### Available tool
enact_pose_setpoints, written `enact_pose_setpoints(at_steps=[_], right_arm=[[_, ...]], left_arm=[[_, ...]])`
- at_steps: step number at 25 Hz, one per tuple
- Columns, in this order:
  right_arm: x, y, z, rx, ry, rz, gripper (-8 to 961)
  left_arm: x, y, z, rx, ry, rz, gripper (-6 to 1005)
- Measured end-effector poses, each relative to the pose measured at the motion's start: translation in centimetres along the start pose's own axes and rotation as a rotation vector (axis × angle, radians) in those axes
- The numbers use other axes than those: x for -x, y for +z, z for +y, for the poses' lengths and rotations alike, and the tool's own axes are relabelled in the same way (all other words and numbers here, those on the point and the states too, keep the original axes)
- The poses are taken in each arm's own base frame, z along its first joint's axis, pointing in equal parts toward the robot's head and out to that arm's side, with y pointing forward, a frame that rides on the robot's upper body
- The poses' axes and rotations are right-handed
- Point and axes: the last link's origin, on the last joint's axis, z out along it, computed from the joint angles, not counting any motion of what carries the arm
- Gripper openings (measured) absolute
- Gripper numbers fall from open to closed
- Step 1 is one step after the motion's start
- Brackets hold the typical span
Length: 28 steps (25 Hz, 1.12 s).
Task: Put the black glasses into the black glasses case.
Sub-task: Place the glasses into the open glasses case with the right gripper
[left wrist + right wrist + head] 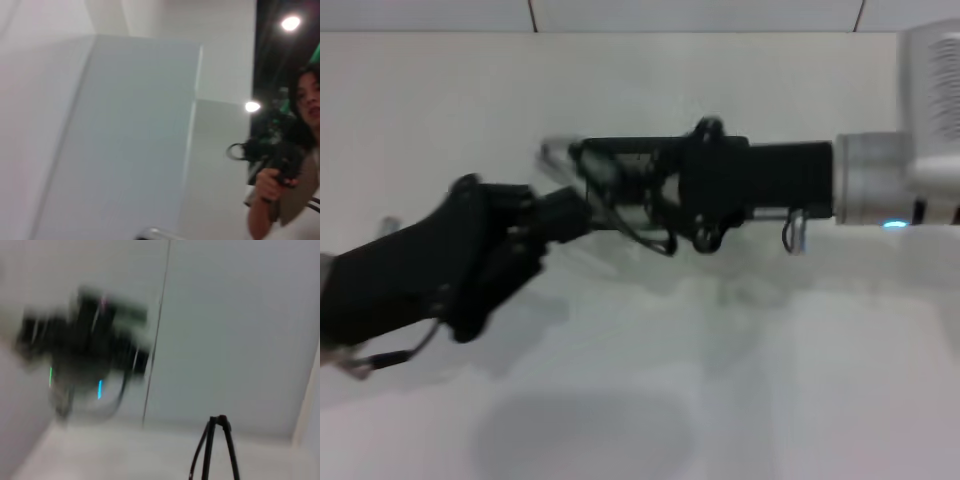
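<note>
Head view: both claws (555, 215) meet mid-air, grip unclear; left wrist shows person (295, 165).

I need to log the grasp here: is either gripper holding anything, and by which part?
Both appear to be holding something; by which part cannot be told. The left gripper and right gripper are raised and nearly meet; neither glasses nor case is recognisable.

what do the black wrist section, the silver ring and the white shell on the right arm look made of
Black wrist section: matte, no glare; likely plastic or painted metal, can't tell which. Silver ring: smooth pale-grey sheen, probably bare metal. White shell: fine ribbed slots, looks like moulded plastic.
</note>
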Motion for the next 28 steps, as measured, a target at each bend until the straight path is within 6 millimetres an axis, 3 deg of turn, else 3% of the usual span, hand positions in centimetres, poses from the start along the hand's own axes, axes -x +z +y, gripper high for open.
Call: enact_pose_setpoints(at_steps=[4, 11, 28], right_arm=[[0.8, 0.7, 0.4, -0.041, -0.153, 0.262, 71], [2.6, 2.4, -0.7, -0.109, -0.313, 0.529, 71], [0.2, 6.1, -2.2, -0.166, -0.383, 0.745, 72]], left_arm=[[-0.8, -2.0, 0.5, -0.075, 0.023, 0.027, 41], [-0.9, -2.5, 0.5, -0.108, 0.033, 0.044, 42], [-1.1, -3.0, 0.6, -0.143, 0.042, 0.066, 42]])
